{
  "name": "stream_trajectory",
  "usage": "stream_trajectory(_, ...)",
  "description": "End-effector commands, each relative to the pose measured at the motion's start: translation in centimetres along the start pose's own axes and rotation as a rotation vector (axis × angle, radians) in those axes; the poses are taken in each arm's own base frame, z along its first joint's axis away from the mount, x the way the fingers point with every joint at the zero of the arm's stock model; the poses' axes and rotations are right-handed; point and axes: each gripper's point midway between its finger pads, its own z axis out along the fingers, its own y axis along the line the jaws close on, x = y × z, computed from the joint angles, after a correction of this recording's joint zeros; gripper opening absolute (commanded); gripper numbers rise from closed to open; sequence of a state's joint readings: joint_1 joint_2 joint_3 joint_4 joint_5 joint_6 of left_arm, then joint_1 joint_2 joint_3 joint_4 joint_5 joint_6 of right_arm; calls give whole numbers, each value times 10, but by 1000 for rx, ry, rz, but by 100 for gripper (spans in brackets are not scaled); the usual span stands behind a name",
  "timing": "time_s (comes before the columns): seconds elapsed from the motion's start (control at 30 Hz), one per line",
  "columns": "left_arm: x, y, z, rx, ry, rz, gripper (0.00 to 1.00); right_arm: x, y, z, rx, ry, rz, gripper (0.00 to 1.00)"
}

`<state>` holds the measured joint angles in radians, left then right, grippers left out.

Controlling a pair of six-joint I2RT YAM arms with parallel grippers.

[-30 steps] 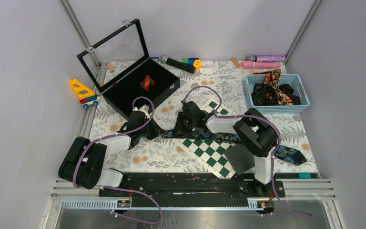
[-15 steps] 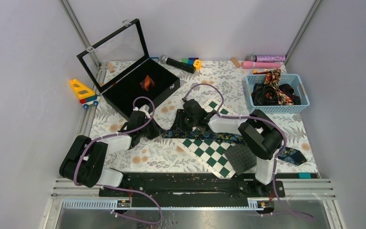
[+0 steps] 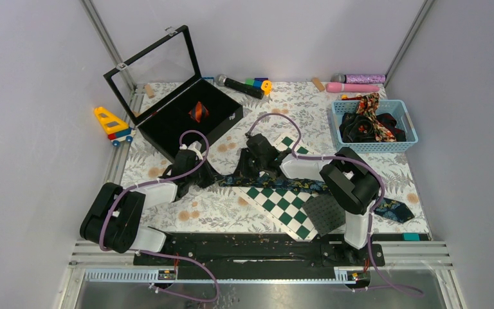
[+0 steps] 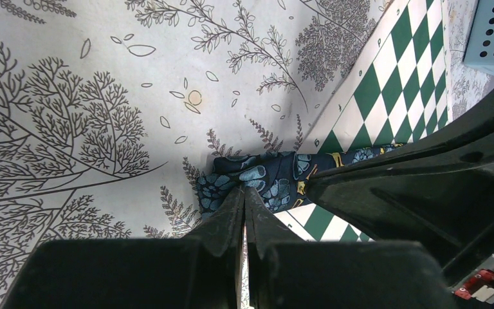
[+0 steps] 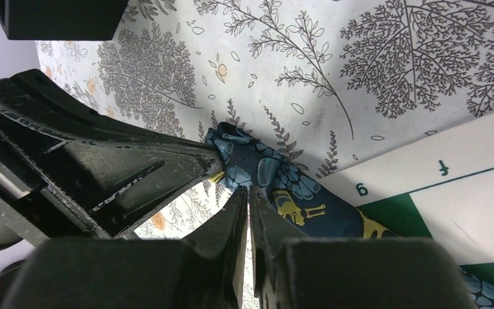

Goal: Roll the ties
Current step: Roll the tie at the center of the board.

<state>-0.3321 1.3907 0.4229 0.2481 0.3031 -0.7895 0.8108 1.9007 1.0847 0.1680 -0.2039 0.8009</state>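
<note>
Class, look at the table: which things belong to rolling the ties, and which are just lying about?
Job in hand: navy floral tie; rolled striped tie; ties in blue basket.
Lying about: chequered board; toy truck; black microphone.

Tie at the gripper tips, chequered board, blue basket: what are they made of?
The tie: woven fabric with a slight sheen; it bunches softly. The chequered board: probably printed card or vinyl, flat and matte. The blue basket: moulded plastic with perforated walls.

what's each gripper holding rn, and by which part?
Both pinch the dark blue floral tie at its bunched end: the left gripper and the right gripper meet there, each with its jaws closed on the fabric.
</note>
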Motion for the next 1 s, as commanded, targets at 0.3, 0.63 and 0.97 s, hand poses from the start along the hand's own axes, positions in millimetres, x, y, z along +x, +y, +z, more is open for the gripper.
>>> stream_trajectory(0.3, -6, -3, -2, 8, -26, 30, 0, 0, -5, 12, 8, 24, 1, 13)
stream_trajectory(0.63, -20, -26, -15, 79, -73, 76, 13, 3, -11, 16, 21, 33, 4, 13)
stream_trajectory(0.97, -22, -15, -28, 25, -135, 73, 34, 4, -9, 16, 13, 36, 2, 13)
